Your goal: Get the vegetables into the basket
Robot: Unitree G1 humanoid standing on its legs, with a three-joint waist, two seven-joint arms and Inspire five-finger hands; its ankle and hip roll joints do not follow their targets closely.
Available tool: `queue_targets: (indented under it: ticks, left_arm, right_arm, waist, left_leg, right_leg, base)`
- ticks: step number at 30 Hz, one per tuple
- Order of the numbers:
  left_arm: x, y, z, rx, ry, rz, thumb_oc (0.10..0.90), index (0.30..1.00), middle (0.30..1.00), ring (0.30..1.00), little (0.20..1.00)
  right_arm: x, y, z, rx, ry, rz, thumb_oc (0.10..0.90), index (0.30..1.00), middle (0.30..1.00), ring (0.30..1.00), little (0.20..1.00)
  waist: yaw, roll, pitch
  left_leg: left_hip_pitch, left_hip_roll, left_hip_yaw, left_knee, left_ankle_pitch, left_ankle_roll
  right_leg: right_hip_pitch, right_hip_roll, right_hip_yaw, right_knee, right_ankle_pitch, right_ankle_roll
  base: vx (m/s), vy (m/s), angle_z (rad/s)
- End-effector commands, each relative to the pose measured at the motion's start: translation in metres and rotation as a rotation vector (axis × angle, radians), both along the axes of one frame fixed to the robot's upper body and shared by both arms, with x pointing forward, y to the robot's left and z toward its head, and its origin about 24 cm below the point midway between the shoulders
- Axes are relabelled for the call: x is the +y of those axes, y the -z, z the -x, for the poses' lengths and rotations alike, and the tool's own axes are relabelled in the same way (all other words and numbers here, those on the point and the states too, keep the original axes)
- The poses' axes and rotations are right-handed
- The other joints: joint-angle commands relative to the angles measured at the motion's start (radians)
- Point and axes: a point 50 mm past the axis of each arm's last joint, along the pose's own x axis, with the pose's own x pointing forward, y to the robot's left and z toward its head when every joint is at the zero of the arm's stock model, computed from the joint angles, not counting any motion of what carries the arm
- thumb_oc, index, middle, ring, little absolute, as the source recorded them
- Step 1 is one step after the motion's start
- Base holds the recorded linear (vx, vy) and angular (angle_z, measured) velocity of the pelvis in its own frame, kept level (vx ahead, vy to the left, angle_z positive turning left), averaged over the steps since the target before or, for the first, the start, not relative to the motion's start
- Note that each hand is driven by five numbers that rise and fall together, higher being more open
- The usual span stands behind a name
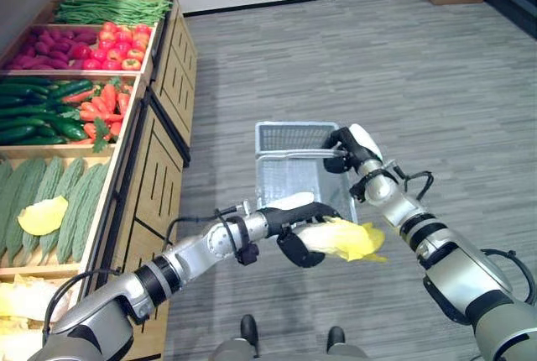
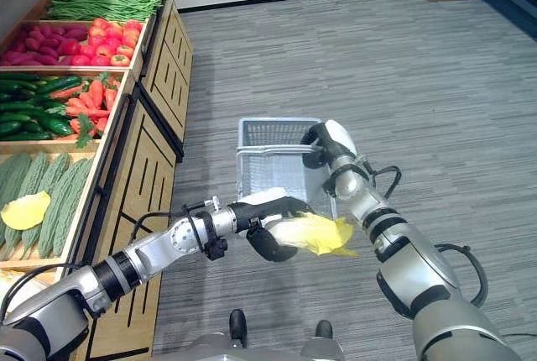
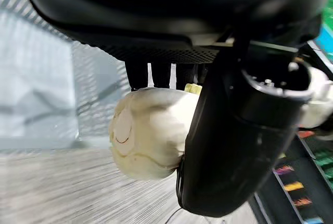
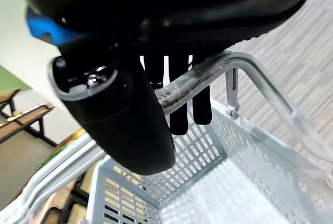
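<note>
Beside basket (image 1: pixel 295 164), left hand (image 1: pixel 295 228) gripping cabbage (image 1: pixel 346 239)

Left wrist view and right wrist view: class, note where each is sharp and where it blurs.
Left wrist view: the pale cabbage in the left hand is fairly sharp; the floor below streaks with motion blur, and the basket behind is soft. Right wrist view: the right hand and basket handle are sharp; the shelves behind blur.
</note>
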Motion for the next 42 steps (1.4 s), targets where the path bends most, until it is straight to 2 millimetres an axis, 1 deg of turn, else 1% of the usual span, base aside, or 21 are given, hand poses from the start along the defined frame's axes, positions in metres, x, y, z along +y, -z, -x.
queue_targets:
  ticks: [1, 4, 5, 7, 9, 10, 11, 15, 18, 19, 20, 23, 24, 26, 28, 34, 36, 37, 40, 41, 42]
  left_arm:
    - [-0.007, -0.042, -0.024, -0.195, -0.045, 0.133, 0.4, 0.3, 0.3, 0.3, 0.3]
    - [-0.001, -0.036, -0.026, -0.2, -0.093, 0.122, 0.4, 0.3, 0.3, 0.3, 0.3]
    - [0.011, -0.029, -0.031, -0.204, -0.174, 0.107, 0.4, 0.3, 0.3, 0.3, 0.3]
    - [0.015, -0.023, -0.032, -0.202, -0.213, 0.096, 0.4, 0.3, 0.3, 0.3, 0.3]
    - [0.034, -0.013, -0.039, -0.213, -0.338, 0.058, 0.4, 0.3, 0.3, 0.3, 0.3]
    - [0.036, -0.013, -0.039, -0.22, -0.35, 0.054, 0.4, 0.3, 0.3, 0.3, 0.3]
    - [0.051, -0.01, -0.043, -0.236, -0.427, 0.03, 0.4, 0.3, 0.3, 0.3, 0.3]
    - [0.061, -0.004, -0.044, -0.242, -0.472, -0.009, 0.4, 0.3, 0.3, 0.3, 0.3]
    - [0.082, 0.005, -0.047, -0.264, -0.539, -0.133, 0.4, 0.3, 0.3, 0.3, 0.3]
    - [0.082, 0.005, -0.047, -0.265, -0.539, -0.133, 0.4, 0.3, 0.3, 0.3, 0.3]
    - [0.094, 0.009, -0.047, -0.294, -0.594, -0.188, 0.4, 0.3, 0.3, 0.3, 0.3]
    - [0.095, 0.01, -0.048, -0.308, -0.613, -0.205, 0.4, 0.3, 0.3, 0.3, 0.3]
    - [0.104, 0.013, -0.05, -0.346, -0.687, -0.26, 0.9, 1.0, 1.0, 1.0, 1.0]
    - [0.104, 0.014, -0.05, -0.355, -0.695, -0.279, 0.9, 1.0, 1.0, 1.0, 1.0]
    - [0.104, 0.009, -0.053, -0.401, -0.696, -0.299, 0.9, 1.0, 1.0, 1.0, 1.0]
    - [0.087, -0.001, -0.052, -0.458, -0.596, -0.294, 0.9, 1.0, 1.0, 1.0, 1.0]
    - [0.079, -0.008, -0.052, -0.48, -0.563, -0.257, 0.9, 1.0, 1.0, 1.0, 1.0]
    - [0.069, -0.017, -0.051, -0.504, -0.527, -0.214, 0.9, 1.0, 1.0, 1.0, 1.0]
    - [0.051, -0.033, -0.047, -0.507, -0.455, -0.116, 0.9, 1.0, 1.0, 1.0, 1.0]
    - [0.036, -0.045, -0.044, -0.505, -0.401, -0.029, 0.9, 1.0, 1.0, 1.0, 1.0]
    - [0.035, -0.047, -0.043, -0.489, -0.393, -0.009, 0.9, 1.0, 1.0, 1.0, 1.0]
  right_arm:
    - [0.06, -0.12, -0.024, -0.348, -0.247, -0.146, 0.4, 0.3, 0.3, 0.3, 0.3]
    - [0.066, -0.117, -0.019, -0.333, -0.293, -0.135, 0.4, 0.3, 0.3, 0.3, 0.3]
    - [0.072, -0.115, -0.015, -0.325, -0.33, -0.14, 0.4, 0.3, 0.3, 0.3, 0.3]
    - [0.075, -0.113, -0.013, -0.319, -0.345, -0.14, 0.4, 0.3, 0.3, 0.3, 0.3]
    - [0.085, -0.109, -0.005, -0.306, -0.407, -0.168, 0.4, 0.3, 0.3, 0.3, 0.3]
    - [0.085, -0.108, -0.003, -0.301, -0.415, -0.165, 0.4, 0.3, 0.3, 0.3, 0.3]
    - [0.088, -0.102, 0.003, -0.277, -0.453, -0.153, 0.4, 0.3, 0.3, 0.3, 0.3]
    - [0.088, -0.098, 0.006, -0.261, -0.471, -0.122, 0.4, 0.3, 0.3, 0.3, 0.3]
    - [0.085, -0.093, 0.009, -0.236, -0.487, -0.108, 0.4, 0.3, 0.3, 0.3, 0.3]
    - [0.085, -0.093, 0.009, -0.236, -0.487, -0.108, 0.4, 0.3, 0.3, 0.3, 0.3]
    - [0.084, -0.095, 0.01, -0.237, -0.489, -0.098, 0.4, 0.3, 0.3, 0.3, 0.3]
    - [0.083, -0.096, 0.009, -0.241, -0.487, -0.096, 0.4, 0.3, 0.3, 0.3, 0.3]
    - [0.081, -0.097, 0.01, -0.238, -0.479, -0.097, 0.4, 0.3, 0.3, 0.3, 0.3]
    - [0.08, -0.097, 0.009, -0.235, -0.476, -0.091, 0.4, 0.3, 0.3, 0.3, 0.3]
    - [0.078, -0.099, 0.009, -0.239, -0.469, -0.087, 0.4, 0.3, 0.3, 0.3, 0.3]
    - [0.07, -0.097, 0.004, -0.232, -0.424, -0.017, 0.4, 0.3, 0.3, 0.3, 0.3]
    - [0.067, -0.096, 0.001, -0.228, -0.397, 0.017, 0.4, 0.3, 0.3, 0.3, 0.3]
    - [0.063, -0.094, -0.002, -0.223, -0.37, 0.034, 0.4, 0.3, 0.3, 0.3, 0.3]
    - [0.058, -0.089, -0.007, -0.207, -0.32, 0.058, 0.4, 0.3, 0.3, 0.3, 0.3]
    - [0.051, -0.084, -0.01, -0.192, -0.277, 0.072, 0.4, 0.3, 0.3, 0.3, 0.3]
    - [0.05, -0.082, -0.011, -0.191, -0.266, 0.078, 0.4, 0.3, 0.3, 0.3, 0.3]
  waist:
    - [0.001, -0.06, -0.026]
    - [-0.003, -0.062, -0.029]
    - [-0.006, -0.065, -0.031]
    - [-0.008, -0.065, -0.031]
    - [-0.01, -0.068, -0.032]
    - [-0.012, -0.068, -0.032]
    - [-0.012, -0.071, -0.032]
    - [-0.013, -0.072, -0.033]
    - [-0.015, -0.074, -0.035]
    - [-0.015, -0.074, -0.035]
    - [-0.014, -0.076, -0.035]
    - [-0.014, -0.076, -0.035]
    - [-0.012, -0.08, -0.034]
    - [-0.012, -0.082, -0.035]
    - [-0.012, -0.084, -0.035]
    - [-0.009, -0.088, -0.034]
    - [-0.009, -0.088, -0.034]
    - [-0.008, -0.088, -0.033]
    - [-0.006, -0.087, -0.033]
    - [-0.004, -0.085, -0.032]
    - [-0.003, -0.084, -0.032]
  left_leg:
    - [0.093, 0.049, 0.039, 0.001, -0.146, -0.062]
    - [0.099, 0.049, 0.042, 0.001, -0.148, -0.063]
    - [0.103, 0.05, 0.045, 0.001, -0.15, -0.063]
    - [0.105, 0.051, 0.046, 0.001, -0.15, -0.064]
    - [0.109, 0.052, 0.051, 0.001, -0.15, -0.065]
    - [0.11, 0.052, 0.052, 0.001, -0.15, -0.066]
    - [0.112, 0.055, 0.054, 0.001, -0.15, -0.067]
    - [0.117, 0.057, 0.055, 0.001, -0.151, -0.067]
    - [0.123, 0.06, 0.061, 0.001, -0.153, -0.069]
    - [0.124, 0.06, 0.061, 0.001, -0.153, -0.069]
    - [0.124, 0.061, 0.063, 0.001, -0.153, -0.07]
    - [0.124, 0.061, 0.063, 0.001, -0.153, -0.071]
    - [0.124, 0.062, 0.063, 0.001, -0.153, -0.071]
    - [0.125, 0.062, 0.063, 0.001, -0.153, -0.071]
    - [0.125, 0.064, 0.063, 0.001, -0.154, -0.072]
    - [0.122, 0.065, 0.063, 0.001, -0.155, -0.071]
    - [0.121, 0.065, 0.062, 0.001, -0.155, -0.07]
    - [0.119, 0.065, 0.061, 0.001, -0.155, -0.069]
    - [0.117, 0.066, 0.054, 0.001, -0.155, -0.067]
    - [0.115, 0.066, 0.053, 0.001, -0.154, -0.065]
    - [0.114, 0.066, 0.052, 0.001, -0.154, -0.065]
  right_leg:
    - [0.024, -0.036, 0.024, -0.001, -0.039, 0.021]
    - [0.029, -0.035, 0.024, -0.001, -0.042, 0.02]
    - [0.032, -0.035, 0.024, -0.001, -0.043, 0.019]
    - [0.033, -0.034, 0.025, -0.001, -0.044, 0.019]
    - [0.036, -0.033, 0.027, -0.001, -0.045, 0.017]
    - [0.037, -0.033, 0.028, -0.001, -0.045, 0.017]
    - [0.038, -0.032, 0.027, -0.001, -0.045, 0.017]
    - [0.043, -0.031, 0.026, -0.001, -0.048, 0.015]
    - [0.048, -0.03, 0.027, -0.001, -0.051, 0.015]
    - [0.048, -0.03, 0.027, -0.001, -0.051, 0.015]
    - [0.048, -0.029, 0.027, -0.001, -0.052, 0.014]
    - [0.048, -0.029, 0.026, -0.001, -0.051, 0.014]
    - [0.047, -0.027, 0.025, -0.001, -0.051, 0.012]
    - [0.048, -0.027, 0.024, -0.001, -0.051, 0.012]
    - [0.048, -0.026, 0.025, -0.001, -0.051, 0.011]
    - [0.043, -0.025, 0.027, -0.001, -0.05, 0.011]
    - [0.042, -0.025, 0.028, -0.001, -0.049, 0.01]
    - [0.042, -0.024, 0.027, -0.001, -0.048, 0.01]
    - [0.039, -0.025, 0.027, -0.001, -0.046, 0.009]
    - [0.038, -0.026, 0.026, -0.001, -0.045, 0.009]
    - [0.038, -0.026, 0.025, -0.001, -0.045, 0.009]
  base:
    - [0.03, 0.004, -0.03]
    - [0.01, -0.003, -0.03]
    - [0.0, 0.0, 0.0]
    - [0.01, -0.004, -0.02]
    - [0.01, -0.011, -0.06]
    - [0.0, -0.02, -0.1]
    - [0.01, -0.018, -0.09]
    - [0.0, -0.006, -0.02]
    - [0.0, 0.0, 0.0]
    - [0.0, 0.0, 0.0]
    - [0.0, 0.0, 0.0]
    - [0.0, 0.0, 0.0]
    - [0.0, 0.0, 0.0]
    - [0.0, 0.0, 0.0]
    - [0.0, 0.0, 0.0]
    - [0.0, 0.0, 0.0]
    - [0.0, 0.0, 0.0]
    - [0.0, 0.0, 0.0]
    - [0.0, 0.0, 0.0]
    - [0.0, 0.0, 0.0]
    - [0.0, 0.0, 0.0]
